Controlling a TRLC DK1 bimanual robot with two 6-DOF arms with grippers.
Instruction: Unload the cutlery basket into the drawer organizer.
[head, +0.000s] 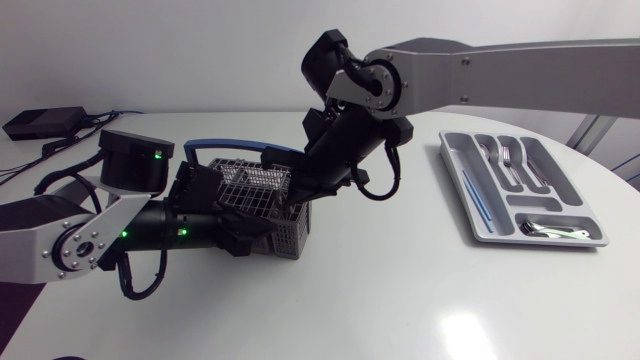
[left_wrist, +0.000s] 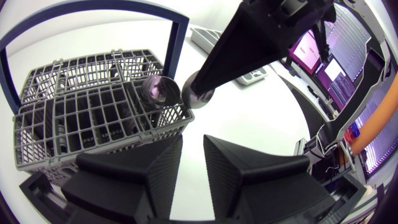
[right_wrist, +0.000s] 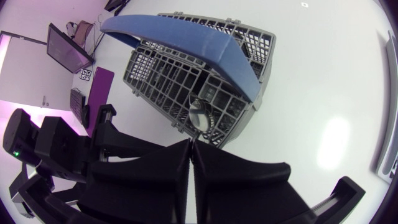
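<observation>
Nearest me, at the lower left of the head frame, my left hand (left_wrist: 191, 171) sits low against the near side of the grey wire-grid plastic cutlery basket (head: 290, 236), its fingers spread apart with only bare white desk (head: 400, 290) between them, grasping nothing. Just past it, at the frame's centre, my right hand (right_wrist: 191, 149) comes down from above into the basket's corner compartment, fingers pressed nearly together on the upper end of a shiny metal spoon (right_wrist: 200, 116). I judge it clenched on that spoon, which is otherwise down inside the grid. The spoon lies straight ahead of the fingertips with its long axis running on in line with them, close to upright in its cell, so the pull should go straight up along that axis. The basket's blue arched carrying handle (head: 235, 143) rises just beside the hand and could snag a tilted lift. Farther off, at the right of the frame, the grey compartmented drawer organizer (head: 452, 160) lies well apart across open desk, with forks (head: 505, 160) already in it. The right arm is the nearer to it.
</observation>
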